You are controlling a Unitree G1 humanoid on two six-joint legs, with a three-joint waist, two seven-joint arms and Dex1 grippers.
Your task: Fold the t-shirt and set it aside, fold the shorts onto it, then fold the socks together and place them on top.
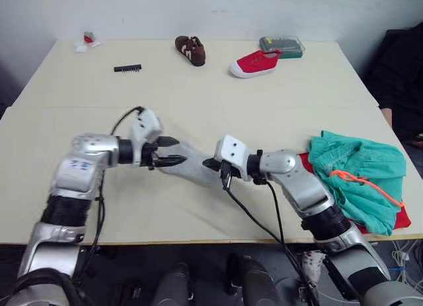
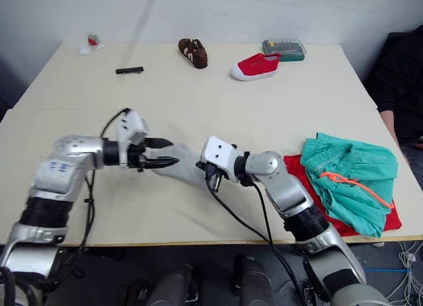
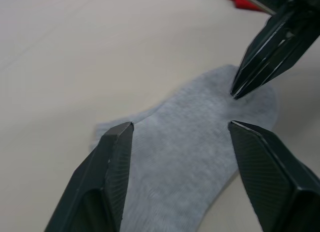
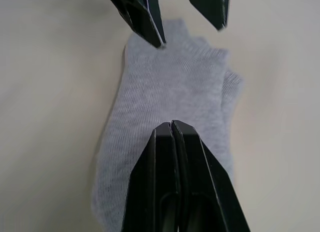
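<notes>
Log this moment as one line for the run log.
light grey knit socks flat on table | left gripper open over one end | right gripper shut over other end | teal shorts on red t-shirt

T-shirt [image 1: 399, 219]: mostly hidden under shorts [image 1: 357, 177], lower right. Small red-and-white item [image 1: 87, 39], upper left: too small to identify. Person [image 1: 402, 75]: cut off, right edge.

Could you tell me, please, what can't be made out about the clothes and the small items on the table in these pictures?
- Bright red cloth t-shirt: mostly covered by the teal cloth shorts in the eye views, so its fold is unreadable.
- Light grey knit socks: one outline offset behind the other in the right wrist view; how far they overlap is hidden under the shut right gripper.
- Small red-and-white item at the far corner: too small to identify.
</notes>
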